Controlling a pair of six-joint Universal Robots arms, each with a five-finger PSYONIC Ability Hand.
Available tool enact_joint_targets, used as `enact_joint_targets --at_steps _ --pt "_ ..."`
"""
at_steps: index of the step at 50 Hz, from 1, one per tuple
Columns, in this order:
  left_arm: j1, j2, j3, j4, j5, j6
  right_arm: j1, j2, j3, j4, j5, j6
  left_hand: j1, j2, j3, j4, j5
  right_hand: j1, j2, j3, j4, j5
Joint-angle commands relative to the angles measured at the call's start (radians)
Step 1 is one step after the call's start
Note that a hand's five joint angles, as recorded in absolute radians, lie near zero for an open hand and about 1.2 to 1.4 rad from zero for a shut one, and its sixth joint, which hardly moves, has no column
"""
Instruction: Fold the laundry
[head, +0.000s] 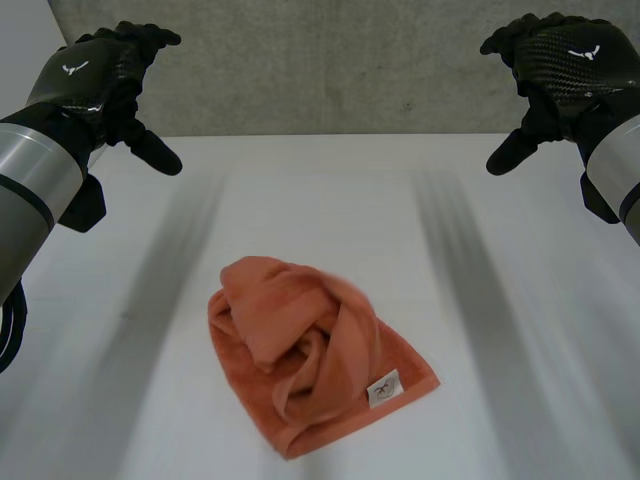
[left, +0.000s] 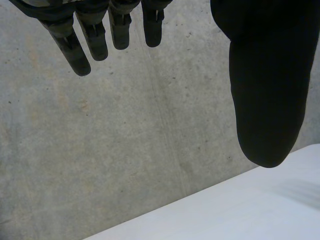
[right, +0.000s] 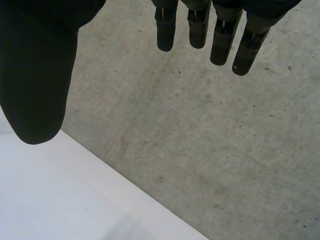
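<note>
An orange towel (head: 312, 352) lies crumpled in a loose heap on the white table (head: 520, 330), near the front middle, with a small white label (head: 384, 388) at its right front corner. My left hand (head: 100, 75) hangs high at the far left, well away from the towel, fingers relaxed and holding nothing. High at the far right my right hand (head: 560, 60) is open and empty too. In the left wrist view the left hand's fingers (left: 95, 35) are straight, the thumb (left: 267, 85) apart. The right wrist view shows straight fingers (right: 220, 30) and the thumb (right: 37, 75) spread.
A grey concrete wall (head: 330, 60) runs behind the table's far edge. Bare white table surrounds the towel on all sides. Both forearms come in at the sides of the head view.
</note>
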Motion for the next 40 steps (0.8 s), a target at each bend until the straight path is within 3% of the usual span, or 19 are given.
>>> enact_joint_targets --at_steps 1,9,13,20,30,40 --pt "0.000 -0.004 0.000 0.000 0.000 0.000 0.002 0.000 0.002 0.002 -0.002 0.000 -0.004 0.010 0.007 0.006 -0.030 -0.038 -0.046 -0.038 -0.060 -0.068" --pt "-0.003 -0.039 0.003 -0.002 0.002 0.009 0.003 0.005 0.006 0.020 -0.004 -0.014 0.023 0.037 0.033 0.032 -0.003 -0.038 -0.046 -0.038 -0.060 -0.068" --pt "-0.001 -0.083 0.015 -0.009 0.002 0.023 0.005 0.037 -0.007 0.116 -0.005 -0.023 0.037 0.052 0.048 0.047 0.012 -0.038 -0.046 -0.038 -0.060 -0.068" --pt "-0.011 -0.195 0.025 -0.014 0.000 0.145 0.046 0.106 0.015 0.215 -0.053 0.005 0.049 0.063 0.060 0.059 0.023 -0.038 -0.046 -0.038 -0.060 -0.068" --pt "-0.026 -0.352 0.012 -0.041 0.028 0.235 0.135 0.245 0.040 0.219 -0.105 0.285 0.037 0.052 0.048 0.047 0.012 -0.038 -0.046 -0.038 -0.060 -0.068" --pt "-0.061 -0.476 -0.011 -0.077 0.084 0.311 0.246 0.348 0.035 0.215 -0.113 0.357 0.037 0.051 0.048 0.047 0.011 -0.038 -0.046 -0.038 -0.060 -0.068"
